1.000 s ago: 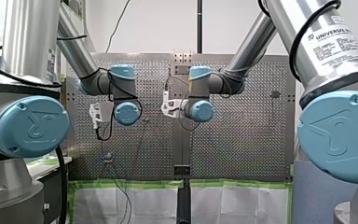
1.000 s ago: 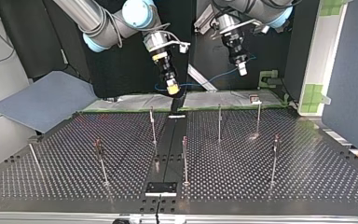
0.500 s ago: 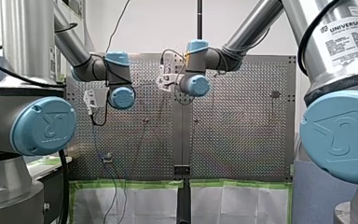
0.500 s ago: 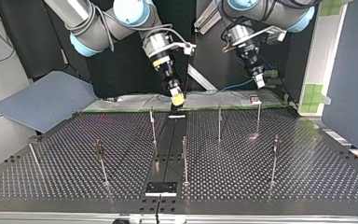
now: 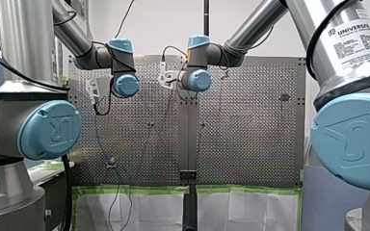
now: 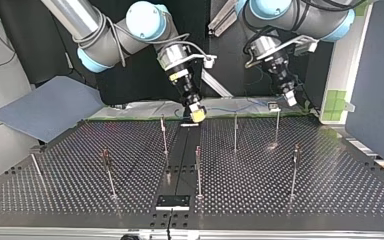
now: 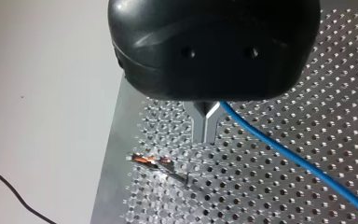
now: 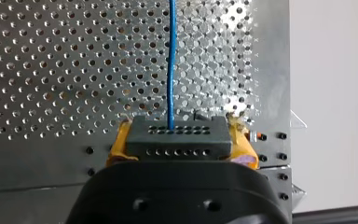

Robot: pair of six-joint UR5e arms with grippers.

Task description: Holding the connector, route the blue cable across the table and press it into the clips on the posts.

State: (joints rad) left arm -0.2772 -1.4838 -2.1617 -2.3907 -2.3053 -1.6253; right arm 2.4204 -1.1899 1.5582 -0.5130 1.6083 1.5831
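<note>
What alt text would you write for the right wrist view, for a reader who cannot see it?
A yellow-padded pincer grips a dark connector by its sides. A blue cable runs from the connector straight ahead over the perforated table.

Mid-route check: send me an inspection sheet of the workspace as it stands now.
Surface: perforated table, upright posts standing on it.
Job's things: connector with blue cable leaving it; cable not seen in any clip.
Clutter: nothing seen.
Grippers: right gripper shut on connector between yellow pads; left gripper metal fingers shut on blue cable.
Cables: blue cable spans between grippers; black cable beyond table edge.
Surroundings: grey-blue sheet, green tape.
</note>
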